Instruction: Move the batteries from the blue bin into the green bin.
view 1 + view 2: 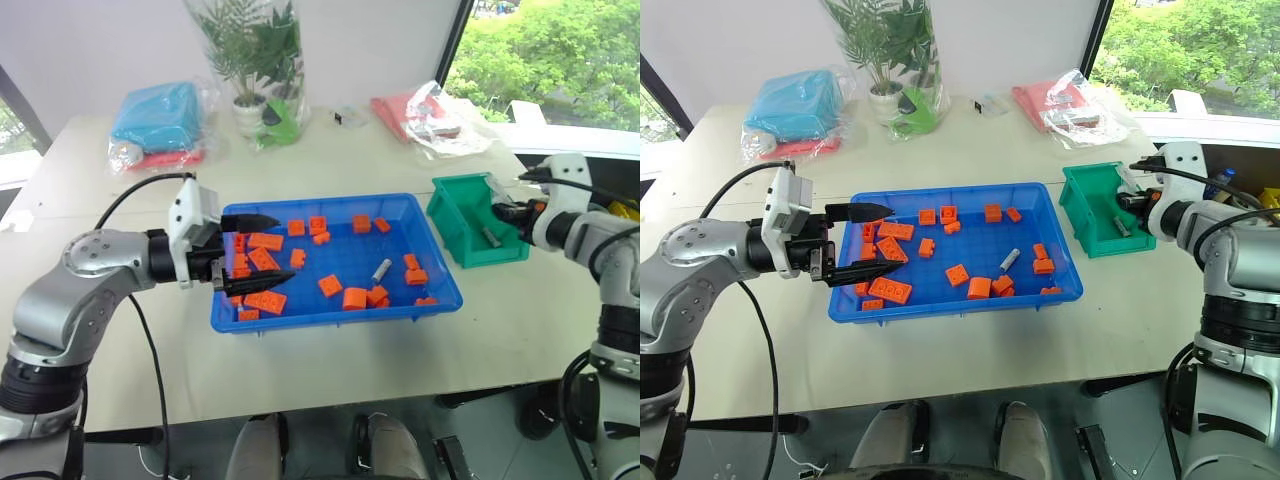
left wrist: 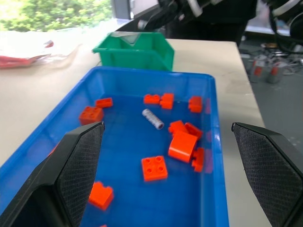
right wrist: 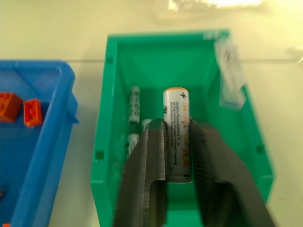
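My right arm reaches out to the side, elbow bent, with the wrist angled downward over the green bin that stands just beside the right end of the blue bin. My right gripper hangs above the green bin's open top, and between its two fingers sits a battery, white-labelled with a gold cap, pointing along the fingers. The jaws stand only as far apart as the battery is wide, one finger on each side of it; whether they press on it or it is already loose I cannot tell. Below it, more batteries lie on the green bin's floor, along the wall nearest the blue bin.

My left arm comes in from the left with the elbow bent and the forearm roughly level, the gripper pointing across the blue bin toward the green one. My left gripper is spread wide with nothing between its fingers, poised over the left end of the blue bin, above the orange blocks piled there.

One battery lies in the blue bin, right of the middle, tilted among scattered orange blocks.
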### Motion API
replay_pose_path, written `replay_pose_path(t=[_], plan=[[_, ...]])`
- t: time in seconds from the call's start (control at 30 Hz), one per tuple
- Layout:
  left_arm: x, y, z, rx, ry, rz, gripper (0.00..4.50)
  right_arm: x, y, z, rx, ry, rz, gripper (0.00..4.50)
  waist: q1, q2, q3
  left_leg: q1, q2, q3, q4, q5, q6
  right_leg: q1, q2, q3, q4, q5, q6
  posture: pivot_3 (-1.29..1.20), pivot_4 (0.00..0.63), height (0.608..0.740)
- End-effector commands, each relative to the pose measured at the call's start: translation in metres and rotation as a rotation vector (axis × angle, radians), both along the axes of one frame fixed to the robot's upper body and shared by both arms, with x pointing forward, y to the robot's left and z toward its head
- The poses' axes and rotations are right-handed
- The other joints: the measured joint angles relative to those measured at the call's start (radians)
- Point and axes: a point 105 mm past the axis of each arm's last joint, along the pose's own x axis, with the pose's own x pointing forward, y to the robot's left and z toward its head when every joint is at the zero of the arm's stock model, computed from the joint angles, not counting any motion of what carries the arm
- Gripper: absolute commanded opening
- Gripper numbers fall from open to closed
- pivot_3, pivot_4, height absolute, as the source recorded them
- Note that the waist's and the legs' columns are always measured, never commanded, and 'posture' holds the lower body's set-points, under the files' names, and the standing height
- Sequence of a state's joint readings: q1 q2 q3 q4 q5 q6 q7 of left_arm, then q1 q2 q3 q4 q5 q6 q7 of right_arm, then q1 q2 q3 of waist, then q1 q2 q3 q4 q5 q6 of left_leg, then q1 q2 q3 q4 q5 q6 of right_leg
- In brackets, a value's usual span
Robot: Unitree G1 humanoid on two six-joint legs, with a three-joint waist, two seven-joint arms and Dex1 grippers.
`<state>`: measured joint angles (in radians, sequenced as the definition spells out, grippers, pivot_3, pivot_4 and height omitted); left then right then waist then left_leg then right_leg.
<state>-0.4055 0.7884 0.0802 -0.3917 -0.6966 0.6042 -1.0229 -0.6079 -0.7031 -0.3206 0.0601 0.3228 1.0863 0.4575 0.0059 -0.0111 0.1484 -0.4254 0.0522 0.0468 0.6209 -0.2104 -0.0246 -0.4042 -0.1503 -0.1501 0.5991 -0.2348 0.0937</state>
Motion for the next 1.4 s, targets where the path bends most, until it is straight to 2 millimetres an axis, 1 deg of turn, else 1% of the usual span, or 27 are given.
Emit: replay_pose_path(t=[0.03, 0.1, 0.17, 0.23, 0.27, 0.33, 0.4, 0.47, 0.53, 0.57, 0.63, 0.7, 0.83, 0.93, 1.0, 1.17, 1.27, 1.3, 1.37, 1.4], plan=[[0.001, -0.004, 0.01, 0.0, -0.047, -0.018, 4.5, 0.007, -0.01, 0.015, -0.089, -0.089, 0.023, 3.02, 0.003, 0.0, 0.0, 0.0, 0.0, 0.0, 0.0, 0.0, 0.0, 0.0, 0.0, 0.0, 0.0, 0.0, 0.0, 0.0, 0.15, 0.672], [0.002, -0.004, 0.011, 0.002, -0.051, -0.02, 4.5, 0.007, -0.011, 0.021, -0.107, -0.116, 0.078, 3.02, 0.007, 0.001, 0.001, 0.0, 0.0, 0.0, 0.0, 0.0, 0.0, -0.001, 0.0, 0.0, -0.001, 0.0, 0.0, 0.0, 0.15, 0.672], [0.001, -0.004, 0.012, 0.005, -0.054, -0.02, 4.5, 0.001, -0.003, 0.024, -0.151, -0.113, 0.202, 3.02, 0.009, 0.002, 0.001, 0.0, -0.001, 0.0, 0.001, 0.0, 0.0, -0.002, 0.0, 0.0, -0.001, 0.0, 0.0, 0.0, 0.15, 0.672], [0.001, -0.002, 0.012, 0.007, -0.055, -0.015, 4.5, -0.01, 0.017, 0.025, -0.166, -0.085, 0.379, 3.02, 0.009, 0.002, 0.001, 0.0, -0.001, 0.0, 0.001, 0.0, 0.001, -0.001, 0.0, 0.0, -0.002, 0.0, 0.0, 0.0, 0.15, 0.672], [0.0, -0.002, 0.012, 0.007, -0.055, -0.01, 4.5, -0.018, 0.032, 0.026, -0.172, -0.076, 0.488, 3.02, 0.007, 0.001, 0.001, 0.0, -0.001, 0.0, 0.002, -0.001, 0.001, -0.001, -0.001, 0.0, -0.002, 0.0, 0.0, 0.0, 0.15, 0.672], [0.0, -0.001, 0.012, 0.006, -0.054, -0.003, 4.5, -0.03, 0.056, 0.024, -0.208, -0.056, 0.676, 3.02, 0.004, 0.001, 0.001, 0.0, 0.0, 0.0, 0.001, -0.001, 0.001, -0.001, 0.0, 0.0, -0.002, 0.0, 0.0, 0.0, 0.15, 0.672], [-0.001, -0.001, 0.011, 0.004, -0.054, -0.001, 4.5, -0.037, 0.071, 0.019, -0.298, -0.051, 0.838, 3.02, 0.0, 0.001, 0.001, 0.001, 0.0, 0.0, 0.001, -0.001, 0.001, 0.001, 0.0, 0.0, -0.002, 0.0, 0.0, 0.0, 0.15, 0.672], [-0.001, -0.002, 0.012, 0.003, -0.054, 0.0, 4.5, -0.039, 0.08, 0.013, -0.406, -0.064, 0.974, 3.02, 0.001, 0.001, 0.001, 0.001, 0.0, 0.0, 0.001, -0.001, 0.0, -0.001, 0.0, 0.0, -0.001, 0.0, 0.001, 0.0, 0.15, 0.672], [0.0, -0.002, 0.012, 0.002, -0.056, 0.0, 4.5, -0.03, 0.086, 0.008, -0.477, -0.063, 1.047, 3.02, 0.003, 0.001, 0.001, 0.002, 0.0, 0.0, 0.001, -0.002, -0.002, -0.001, 0.0, 0.0, -0.002, 0.0, 0.001, 0.0, 0.15, 0.672], [0.0, -0.003, 0.012, 0.002, -0.058, 0.0, 4.5, -0.02, 0.091, 0.006, -0.523, -0.073, 1.075, 3.02, 0.003, 0.001, 0.001, 0.002, 0.0, 0.001, 0.001, -0.002, -0.002, -0.001, 0.0, 0.0, -0.002, 0.0, 0.001, 0.0, 0.15, 0.672], [0.0, -0.003, 0.013, 0.001, -0.06, 0.001, 4.5, -0.009, 0.097, 0.003, -0.586, -0.081, 1.114, 3.02, 0.002, 0.001, 0.001, 0.001, 0.0, 0.001, 0.003, -0.002, -0.002, -0.001, -0.001, 0.0, -0.002, 0.0, 0.001, 0.0, 0.15, 0.672], [0.0, -0.003, 0.015, 0.001, -0.067, 0.006, 4.5, -0.002, 0.108, -0.011, -0.69, -0.061, 1.243, 3.02, 0.002, 0.001, 0.001, 0.001, 0.0, 0.001, 0.002, -0.001, 0.0, -0.002, -0.001, 0.0, -0.002, 0.0, 0.001, 0.0, 0.15, 0.672], [-0.002, -0.001, 0.017, 0.006, -0.076, 0.021, 4.5, 0.004, 0.118, -0.037, -0.845, -0.01, 1.435, 3.02, 0.006, 0.0, 0.001, 0.001, 0.0, 0.001, 0.002, -0.001, 0.001, -0.001, 0.0, 0.0, -0.001, 0.001, 0.002, 0.0, 0.15, 0.672], [-0.004, 0.001, 0.018, 0.01, -0.08, 0.038, 4.5, 0.008, 0.118, -0.051, -0.933, 0.022, 1.506, 3.02, 0.006, 0.0, 0.002, 0.001, 0.0, 0.001, 0.003, 0.0, 0.001, -0.001, 0.0, 0.0, -0.001, 0.003, 0.004, 0.0, 0.15, 0.672], [-0.005, 0.003, 0.019, 0.013, -0.083, 0.05, 4.5, 0.012, 0.119, -0.056, -0.966, 0.031, 1.527, 3.02, 0.004, 0.001, 0.002, 0.0, 0.0, 0.001, 0.005, 0.0, 0.001, -0.001, 0.0, 0.001, 0.0, 0.004, 0.005, 0.0, 0.15, 0.672], [-0.008, 0.007, 0.021, 0.014, -0.089, 0.081, 4.5, 0.022, 0.132, -0.058, -0.948, 0.004, 1.504, 3.02, 0.004, 0.0, 0.002, 0.001, 0.0, 0.001, 0.008, 0.0, 0.0, 0.0, 0.0, 0.002, 0.003, 0.002, 0.003, 0.0, 0.15, 0.672], [-0.01, 0.008, 0.021, 0.013, -0.089, 0.091, 4.5, 0.022, 0.136, -0.063, -0.932, 0.01, 1.507, 3.02, 0.001, -0.001, 0.002, 0.002, 0.0, 0.001, 0.008, 0.0, 0.0, 0.0, 0.0, 0.002, 0.005, 0.004, 0.001, 0.0, 0.15, 0.672], [-0.011, 0.008, 0.021, 0.013, -0.089, 0.093, 4.5, 0.021, 0.135, -0.066, -0.922, 0.02, 1.518, 2.79, 0.001, -0.001, 0.001, 0.002, 0.0, 0.001, 0.007, 0.0, 0.0, 0.0, 0.0, 0.003, 0.005, 0.005, 0.001, 0.0, 0.15, 0.672], [-0.011, 0.009, 0.021, 0.014, -0.09, 0.098, 4.5, 0.018, 0.135, -0.069, -0.89, 0.038, 1.531, 2.15, 0.002, -0.001, 0.001, 0.002, 0.0, 0.001, 0.008, 0.0, 0.0, 0.0, 0.0, 0.003, 0.006, 0.006, 0.001, 0.0, 0.15, 0.672], [-0.011, 0.01, 0.021, 0.014, -0.09, 0.1, 4.5, 0.017, 0.135, -0.07, -0.873, 0.042, 1.537, 1.68, 0.003, -0.001, 0.001, 0.002, 0.0, 0.001, 0.008, 0.0, 0.0, 0.0, 0.0, 0.003, 0.006, 0.006, 0.001, 0.0, 0.15, 0.672]])
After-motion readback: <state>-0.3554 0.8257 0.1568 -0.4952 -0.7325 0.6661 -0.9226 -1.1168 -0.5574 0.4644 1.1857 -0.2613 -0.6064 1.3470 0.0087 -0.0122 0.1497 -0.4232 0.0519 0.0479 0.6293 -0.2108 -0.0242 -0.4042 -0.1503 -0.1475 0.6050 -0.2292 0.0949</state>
